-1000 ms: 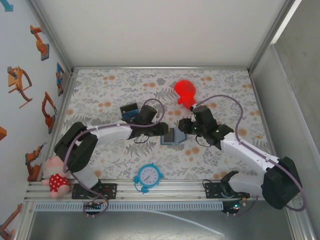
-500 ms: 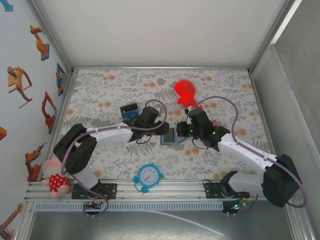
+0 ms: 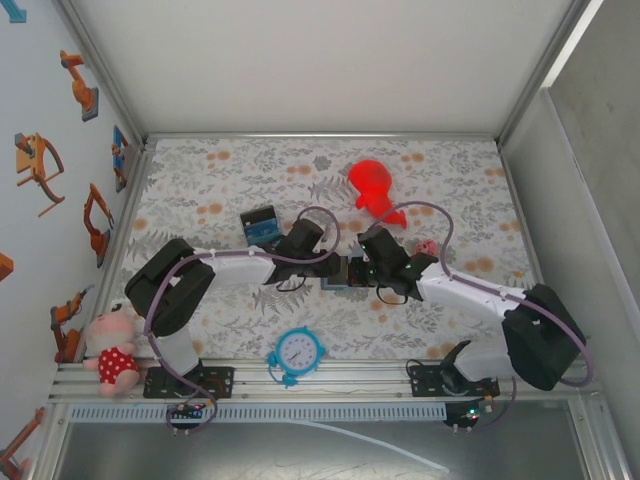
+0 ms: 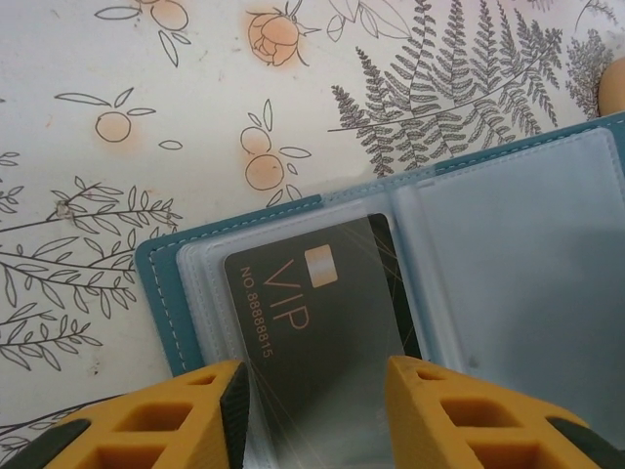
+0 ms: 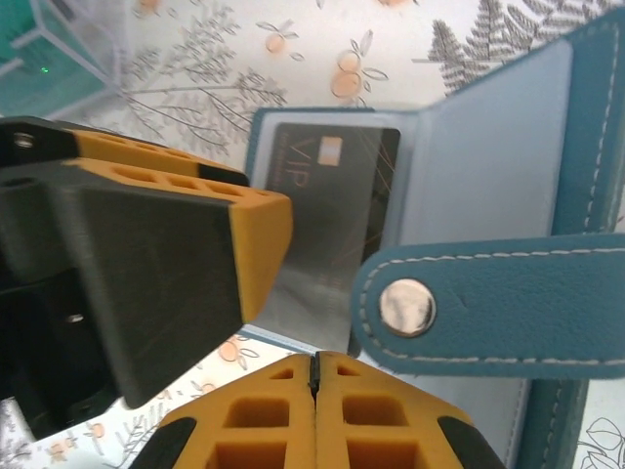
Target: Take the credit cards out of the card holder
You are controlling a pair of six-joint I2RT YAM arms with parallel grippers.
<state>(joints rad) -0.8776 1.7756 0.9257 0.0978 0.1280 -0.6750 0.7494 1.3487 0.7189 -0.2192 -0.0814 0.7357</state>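
The card holder [image 3: 346,277] lies open on the floral mat mid-table, teal-blue outside with clear sleeves [image 4: 508,264] inside. A dark grey credit card [image 4: 312,313] marked VIP lies in its left sleeve. My left gripper [image 4: 314,376] straddles this card, its orange pads over it. In the top view the left gripper [image 3: 333,266] and right gripper [image 3: 361,270] meet over the holder. My right gripper [image 5: 314,363] is shut with nothing visible between its tips, which sit at the near edge of the holder [image 5: 488,166], beside the snap strap [image 5: 488,303] and the card [image 5: 337,205].
A red toy [image 3: 372,185] lies behind the right arm. A black-and-teal item [image 3: 261,224] sits behind the left arm. A blue clock [image 3: 297,352] stands near the front rail, a plush pig [image 3: 112,352] at the front left. A small pink object [image 3: 428,246] lies beside the right arm.
The right arm has swung left onto the holder and its jaws have closed. The left gripper's jaws have narrowed over the card and its arm has come down lower.
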